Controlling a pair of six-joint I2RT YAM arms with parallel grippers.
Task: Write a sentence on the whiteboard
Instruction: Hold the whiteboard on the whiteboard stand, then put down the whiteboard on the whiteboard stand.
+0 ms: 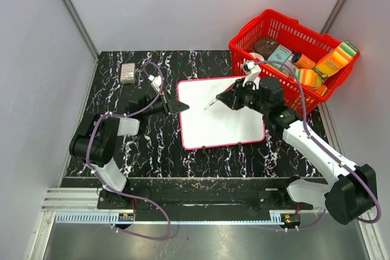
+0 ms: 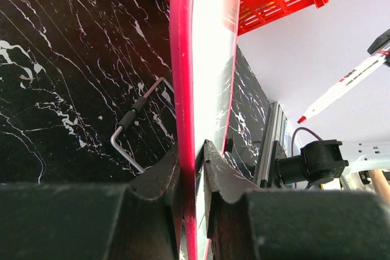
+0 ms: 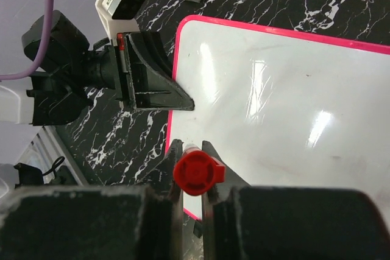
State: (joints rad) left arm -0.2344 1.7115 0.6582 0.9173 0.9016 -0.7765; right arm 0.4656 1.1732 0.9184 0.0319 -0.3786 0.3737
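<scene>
Right gripper (image 3: 194, 148) first: its fingers are clamped tight on a marker (image 1: 213, 103), whose red butt end fills the right wrist view. Out from there, the marker slants down and to the robot's left. Its red nib hangs over the upper-left part of the whiteboard (image 1: 231, 120), near the rim and not far from the other arm.

The left gripper (image 2: 192, 150) is closed on that left rim, pinching the board edge-on between its fingers. The board itself is held up mid-table above the black marbled table (image 1: 122, 98), with the red basket (image 1: 277, 25) past its far right corner. The white face is bare, not one red stroke on it.

The key relation: the board lies below the nib and spreads away to the right. So the right arm is the writer, and its rows would run from the clamped edge towards the basket. From the left wrist the nib looks clear of the surface.

The right wrist view hides the nib behind the marker's own body. Whether the board is held fully flat is hard to make out.
</scene>
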